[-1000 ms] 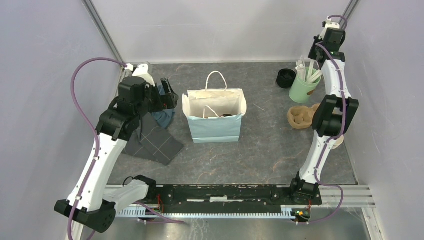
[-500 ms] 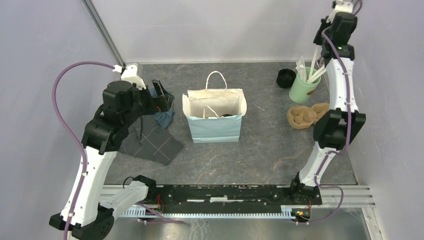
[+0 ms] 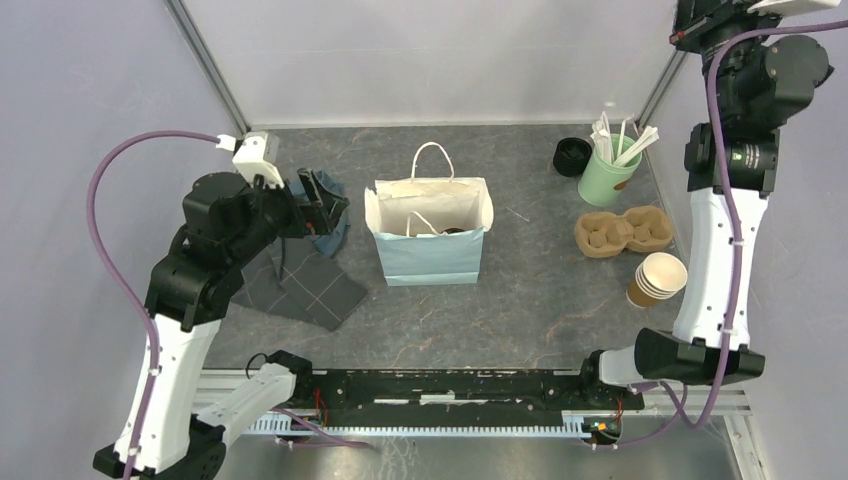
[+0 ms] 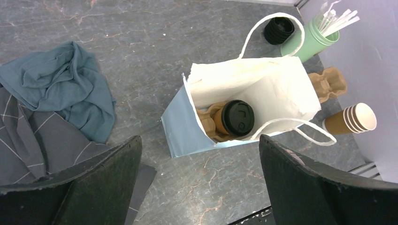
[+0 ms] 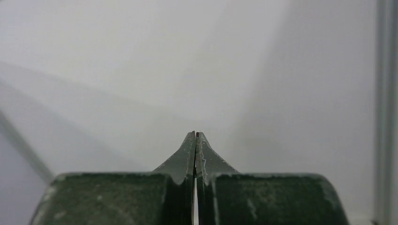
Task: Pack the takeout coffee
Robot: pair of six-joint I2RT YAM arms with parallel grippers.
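The brown kraft paper cup with black plastic lid [image 4: 237,117] sits upright inside the pale blue paper bag [image 4: 180,126]. The left pincer [image 4: 198,140] is spread wide and empty, and the right pincer [image 5: 195,138] is pressed together. Any retreat should avoid snagging the bag.

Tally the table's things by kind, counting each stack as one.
Pale blue paper bag: 1
Brown kraft paper cup with black lid, in the bag: 1
Brown pulp carriers, one in the bag, one outside: 2
Stack of lidless brown paper cups: 1
Stack of black lids: 1
Mint green cup of white straws: 1
Cloths, teal and grey checked: 2
Total: 9
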